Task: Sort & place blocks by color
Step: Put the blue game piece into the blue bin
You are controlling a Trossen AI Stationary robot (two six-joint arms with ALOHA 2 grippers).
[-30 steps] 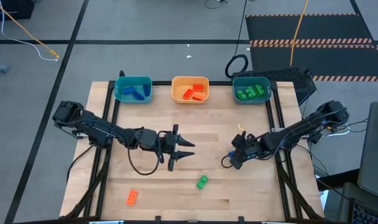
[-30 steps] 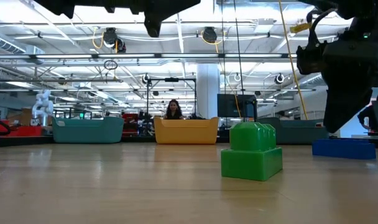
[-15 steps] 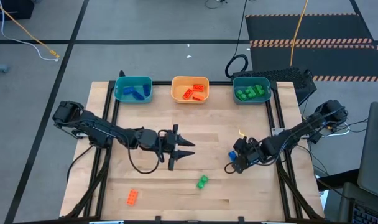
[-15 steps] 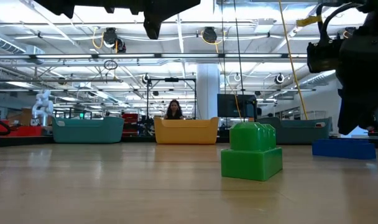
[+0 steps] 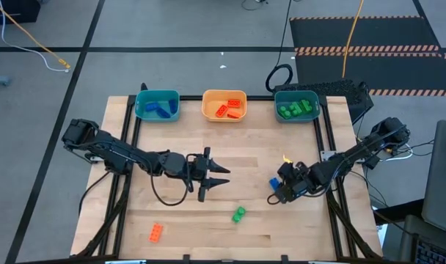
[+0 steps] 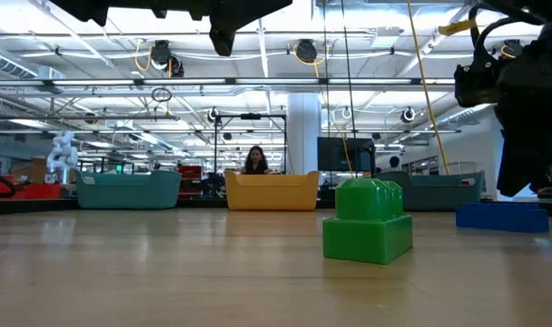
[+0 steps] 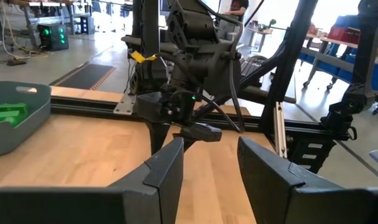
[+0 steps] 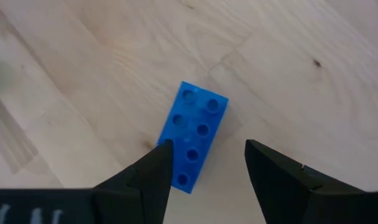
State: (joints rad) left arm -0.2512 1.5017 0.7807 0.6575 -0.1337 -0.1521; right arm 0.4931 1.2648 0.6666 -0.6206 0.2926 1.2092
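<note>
I counted three loose blocks on the pale wooden table [image 5: 230, 154]: a blue block [image 8: 194, 135] lying flat with eight round studs up, a green block [image 5: 238, 214] near the front centre that looked like a smaller brick stacked on a wider one, and an orange-red block [image 5: 156, 233] at the front left. At the back edge stood three rounded plastic trays: the left teal tray [image 5: 157, 105] with blue bricks inside, the orange tray [image 5: 224, 104] with orange-red ones, and the right teal tray [image 5: 295, 105] with green ones; I could not count those bricks surely.

My right gripper [image 8: 205, 163] hung low over the blue block with its two dark fingers parted, one beside a long edge of the brick, nothing clamped. My left gripper [image 5: 214, 175] waited above mid-table, its wedge-shaped fingers apart with nothing between them, well clear of every block
</note>
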